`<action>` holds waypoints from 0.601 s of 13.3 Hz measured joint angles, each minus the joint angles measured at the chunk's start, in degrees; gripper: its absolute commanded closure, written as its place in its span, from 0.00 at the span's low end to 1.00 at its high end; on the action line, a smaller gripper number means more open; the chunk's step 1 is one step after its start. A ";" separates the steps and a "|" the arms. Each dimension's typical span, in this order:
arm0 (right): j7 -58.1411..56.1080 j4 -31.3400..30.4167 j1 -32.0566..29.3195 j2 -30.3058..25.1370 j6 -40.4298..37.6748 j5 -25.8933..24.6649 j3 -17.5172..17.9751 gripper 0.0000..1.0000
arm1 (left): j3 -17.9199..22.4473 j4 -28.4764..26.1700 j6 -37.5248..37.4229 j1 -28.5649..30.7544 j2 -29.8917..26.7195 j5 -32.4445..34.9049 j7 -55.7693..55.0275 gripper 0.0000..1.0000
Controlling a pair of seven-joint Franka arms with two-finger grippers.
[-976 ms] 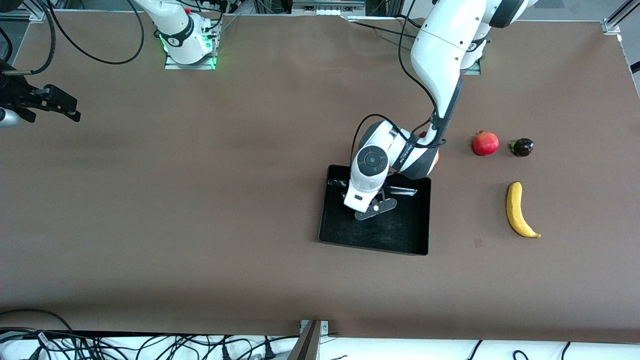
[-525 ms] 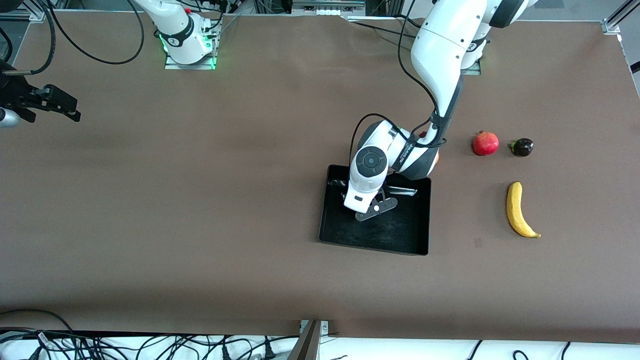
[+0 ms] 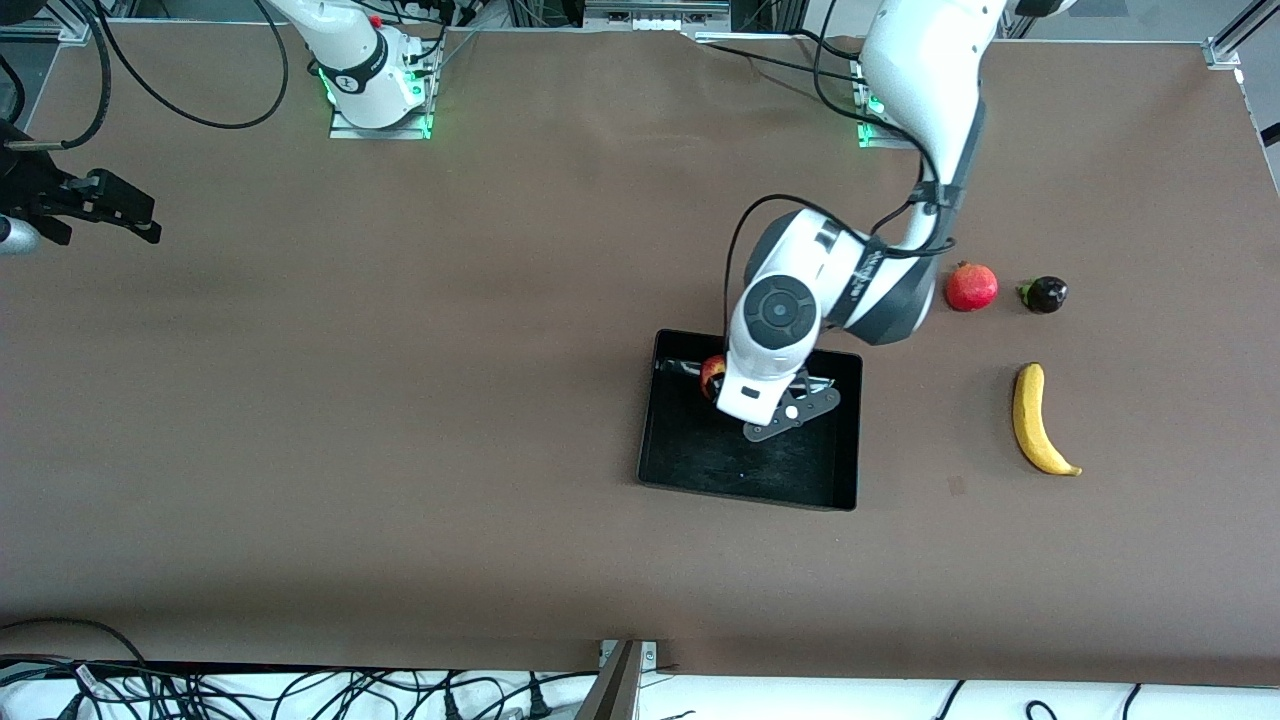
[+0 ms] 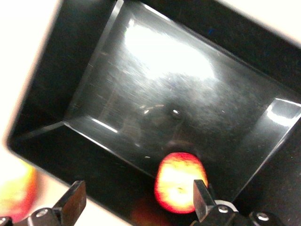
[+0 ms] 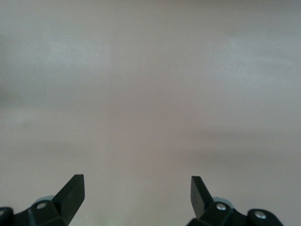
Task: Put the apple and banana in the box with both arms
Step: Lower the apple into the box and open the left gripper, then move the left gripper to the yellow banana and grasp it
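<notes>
The apple (image 3: 712, 375) lies in the black box (image 3: 830, 480), close to the wall farther from the front camera. My left gripper (image 3: 772, 405) hangs over the box, open and empty. In the left wrist view the apple (image 4: 178, 187) sits on the box floor (image 4: 164, 94) just beside one of the fingers (image 4: 200, 197), and the left gripper (image 4: 138, 190) spans wide. The banana (image 3: 1035, 420) lies on the table toward the left arm's end, apart from the box. My right gripper (image 3: 130, 215) waits at the right arm's end, open (image 5: 136, 186) over bare table.
A red pomegranate (image 3: 971, 286) and a small dark fruit (image 3: 1044, 294) lie farther from the front camera than the banana. A blurred red-yellow thing (image 4: 14, 193) lies outside the box in the left wrist view. Cables run along the table's near edge.
The left arm has shifted toward its own end of the table and risen clearly. The apple, hidden under the hand before, now shows lying in the box. The right arm has not moved.
</notes>
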 measured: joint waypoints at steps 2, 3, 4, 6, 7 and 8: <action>0.00 0.00 -0.02 0.00 0.00 0.00 0.00 0.00 | 0.27 0.23 -1.94 4.90 -2.17 0.01 6.38 0.00; 0.00 0.00 -0.02 0.00 0.00 0.00 0.00 0.00 | 0.32 0.23 -2.47 7.98 -2.80 0.01 9.92 0.00; 0.00 0.00 -0.03 0.00 0.00 0.00 0.00 0.00 | 0.35 0.21 -2.75 11.29 -2.97 0.02 14.01 0.00; 0.00 0.00 -0.04 0.00 0.00 0.00 0.00 0.00 | 0.30 -0.22 -2.94 18.12 -2.73 0.02 23.02 0.00; 0.00 0.00 -0.04 0.00 0.00 0.00 0.00 0.00 | 0.27 -0.51 -2.96 21.32 -2.37 0.02 27.57 0.00; 0.00 0.00 -0.04 0.00 -0.01 0.00 0.00 0.00 | 0.23 -0.78 -2.95 24.27 -1.80 0.02 31.88 0.00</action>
